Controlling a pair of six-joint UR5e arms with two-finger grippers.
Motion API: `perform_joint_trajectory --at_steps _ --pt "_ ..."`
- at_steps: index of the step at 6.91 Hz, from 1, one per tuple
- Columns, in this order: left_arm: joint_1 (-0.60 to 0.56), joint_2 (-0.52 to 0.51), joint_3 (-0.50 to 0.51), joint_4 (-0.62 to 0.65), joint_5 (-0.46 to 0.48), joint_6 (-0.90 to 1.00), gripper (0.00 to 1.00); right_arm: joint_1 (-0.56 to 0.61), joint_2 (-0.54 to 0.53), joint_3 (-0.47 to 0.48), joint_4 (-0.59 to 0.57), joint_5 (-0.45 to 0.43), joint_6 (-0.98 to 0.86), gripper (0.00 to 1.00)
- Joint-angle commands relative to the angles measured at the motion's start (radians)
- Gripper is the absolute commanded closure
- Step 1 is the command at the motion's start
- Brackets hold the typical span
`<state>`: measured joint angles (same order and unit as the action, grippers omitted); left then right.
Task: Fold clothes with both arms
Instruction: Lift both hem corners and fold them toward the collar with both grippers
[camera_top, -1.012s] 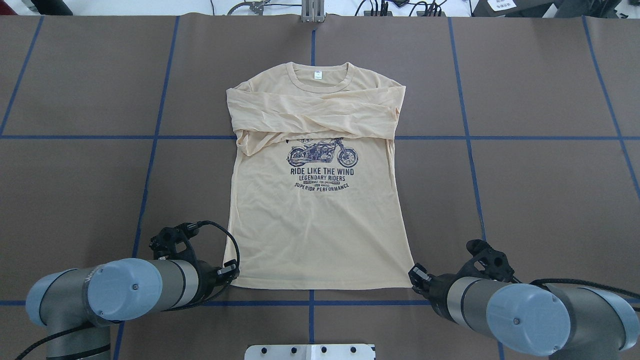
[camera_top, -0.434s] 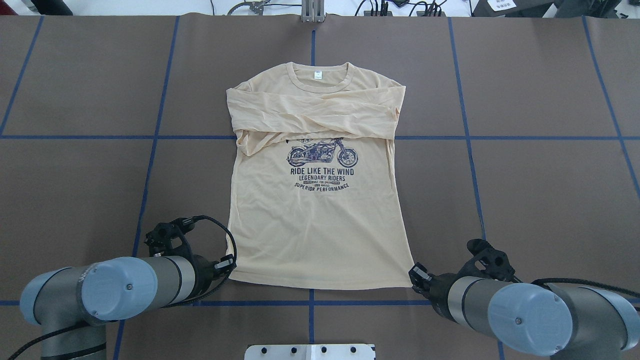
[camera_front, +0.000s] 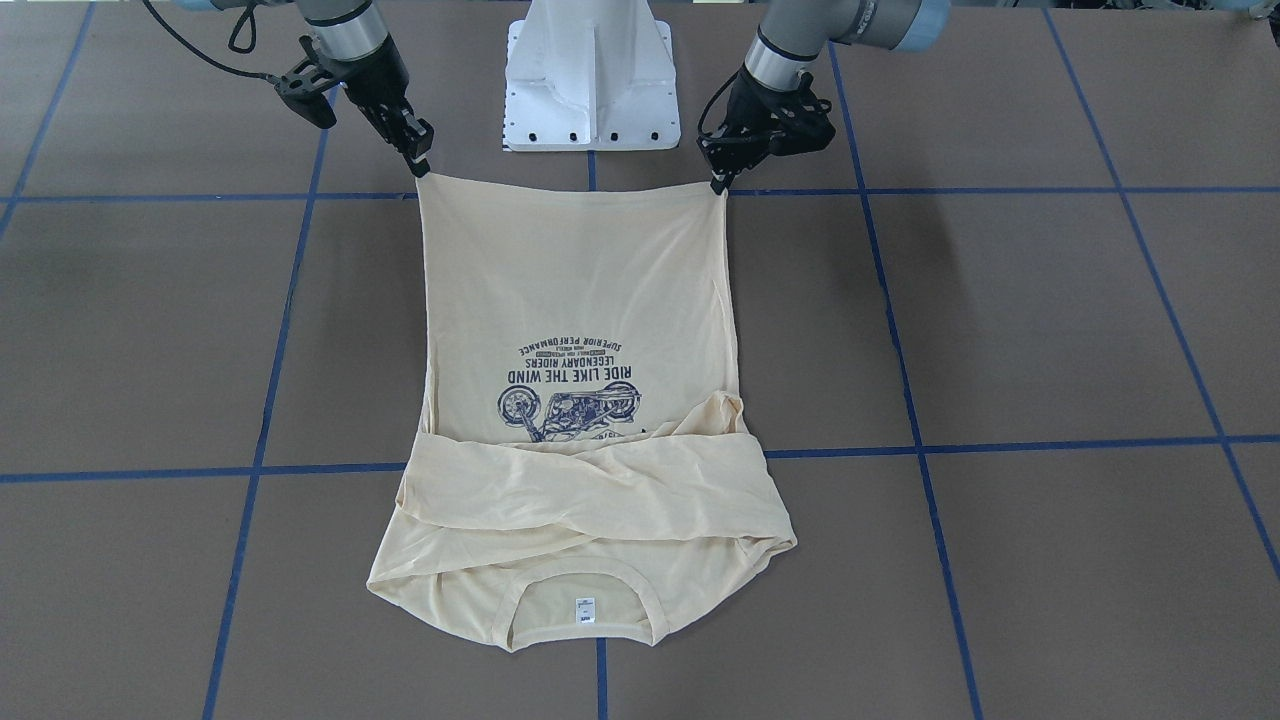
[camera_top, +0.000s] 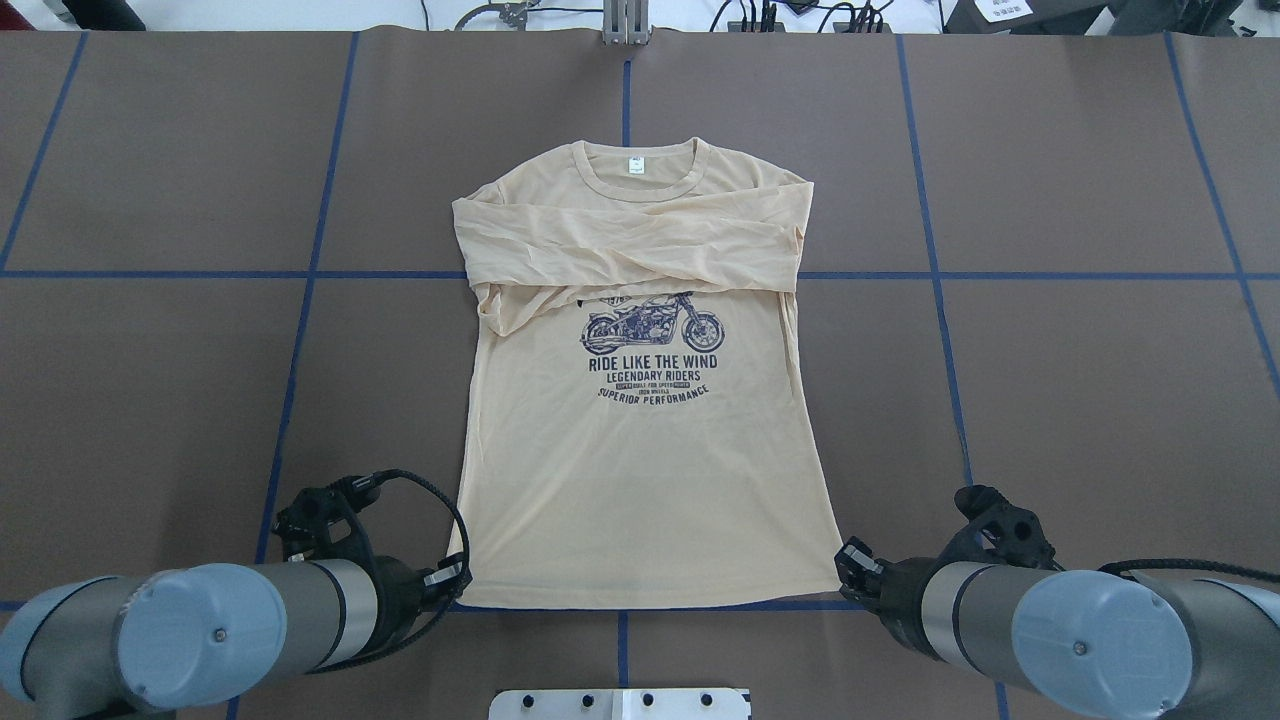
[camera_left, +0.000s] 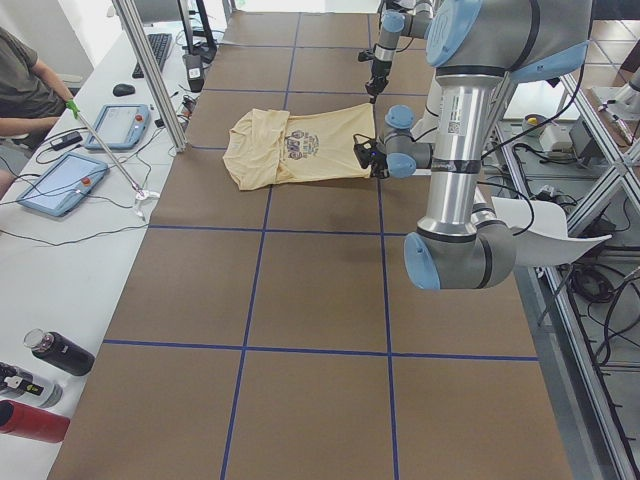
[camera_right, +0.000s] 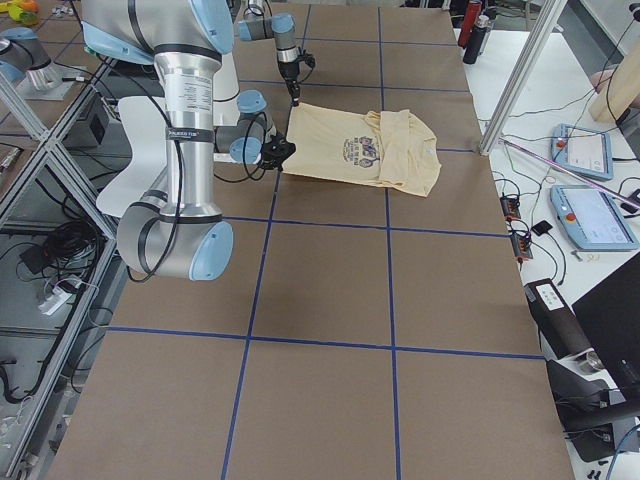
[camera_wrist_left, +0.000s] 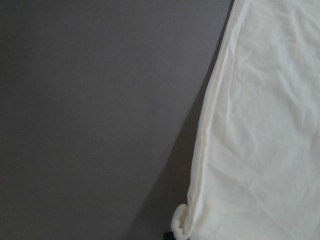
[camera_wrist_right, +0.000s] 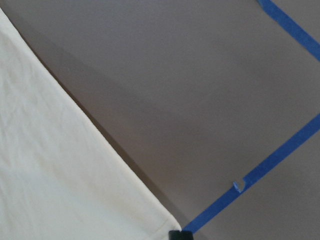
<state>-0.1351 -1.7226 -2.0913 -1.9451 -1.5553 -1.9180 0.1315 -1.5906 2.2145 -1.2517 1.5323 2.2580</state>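
Note:
The clothes are one cream-yellow shirt (camera_top: 640, 480) with a navy motorcycle print, lying front up on the brown table. Its sleeves are folded across the chest and its collar (camera_top: 637, 172) points away from me. My left gripper (camera_top: 455, 578) is shut on the hem's left corner, and my right gripper (camera_top: 850, 562) is shut on the hem's right corner. In the front-facing view the hem is stretched straight between the right gripper (camera_front: 420, 165) and the left gripper (camera_front: 722, 180). Both wrist views show a shadow under the shirt (camera_wrist_left: 260, 125) edge (camera_wrist_right: 60, 175), so the hem is raised off the table.
The white pedestal base (camera_front: 590, 75) stands just behind the hem. Blue tape lines (camera_top: 300, 275) grid the brown table (camera_top: 1050, 400). In the left side view a seated person (camera_left: 20, 80) and tablets (camera_left: 60, 185) are at a white side table, with bottles (camera_left: 50, 355) near its front.
Both arms have drawn back towards the robot's base with the hem corners held. The hem has lifted and the whole shirt has slid a little towards the base.

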Motion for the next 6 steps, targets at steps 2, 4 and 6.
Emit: perform_joint_trajectory --at_steps 2,4,6 --pt "0.086 0.009 -0.150 0.103 -0.005 -0.131 1.00 -0.027 -0.081 0.110 0.000 0.073 0.008 1.00" --pt "-0.004 0.003 -0.214 0.103 -0.006 -0.121 1.00 0.110 -0.056 0.129 -0.006 0.156 0.005 1.00" --pt "-0.221 -0.056 -0.192 0.103 -0.020 0.087 1.00 0.367 0.131 -0.031 -0.031 0.352 -0.014 1.00"
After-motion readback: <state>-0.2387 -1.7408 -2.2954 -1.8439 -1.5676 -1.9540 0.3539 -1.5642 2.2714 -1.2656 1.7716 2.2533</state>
